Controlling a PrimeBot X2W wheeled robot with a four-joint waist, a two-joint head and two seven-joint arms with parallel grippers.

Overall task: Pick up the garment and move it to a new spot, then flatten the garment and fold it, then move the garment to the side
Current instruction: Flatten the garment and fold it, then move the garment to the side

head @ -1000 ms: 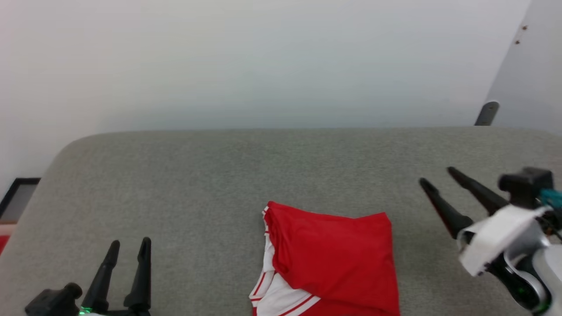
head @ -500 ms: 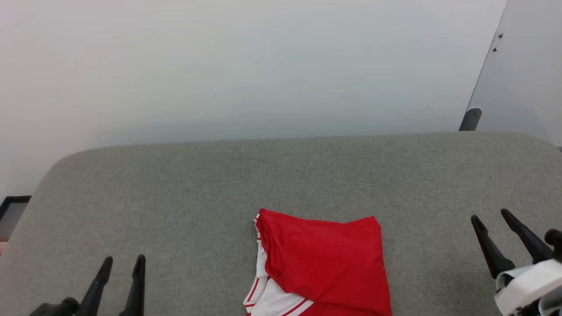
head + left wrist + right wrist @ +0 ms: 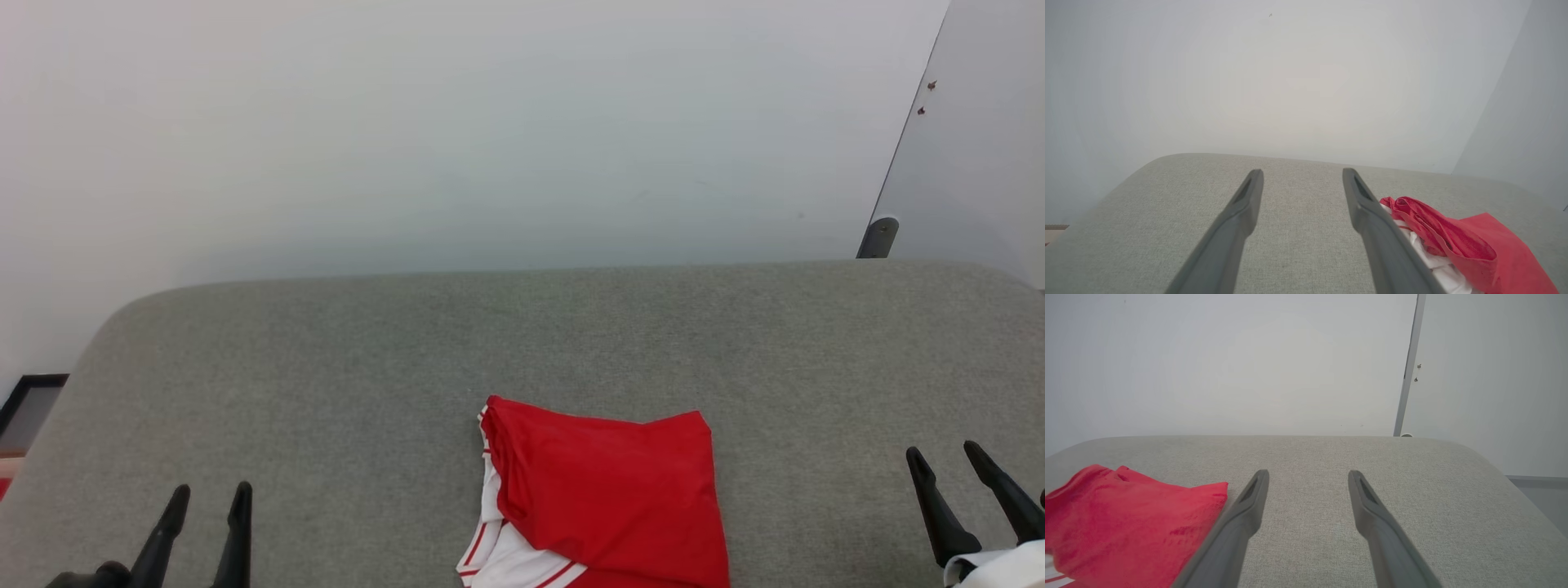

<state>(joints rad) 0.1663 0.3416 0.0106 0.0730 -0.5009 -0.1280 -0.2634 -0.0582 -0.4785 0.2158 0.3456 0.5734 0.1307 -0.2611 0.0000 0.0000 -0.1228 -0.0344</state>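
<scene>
The garment [image 3: 608, 494], a red jersey with white sleeve cloth and red-and-white trim, lies folded into a compact rectangle at the near middle of the grey padded surface [image 3: 531, 335]; its lower part runs off the head view's bottom edge. At the lower left my left gripper [image 3: 209, 500] stands open and empty, well left of the garment. In the left wrist view the garment [image 3: 1457, 245] lies just right of that gripper [image 3: 1302, 175]. My right gripper [image 3: 943, 457] is open and empty at the lower right. The right wrist view has the garment [image 3: 1131, 522] left of its fingers [image 3: 1308, 475].
A pale wall [image 3: 490, 131] rises behind the padded surface's rounded far edge. A white door or panel [image 3: 988, 147] with a dark foot [image 3: 878, 237] stands at the far right. A dark-framed object [image 3: 24, 396] sits on the floor at the far left.
My right gripper has drawn back from beside the garment toward the lower right corner. The left gripper has moved only slightly, staying level. The head view has shifted a little; the garment lies still.
</scene>
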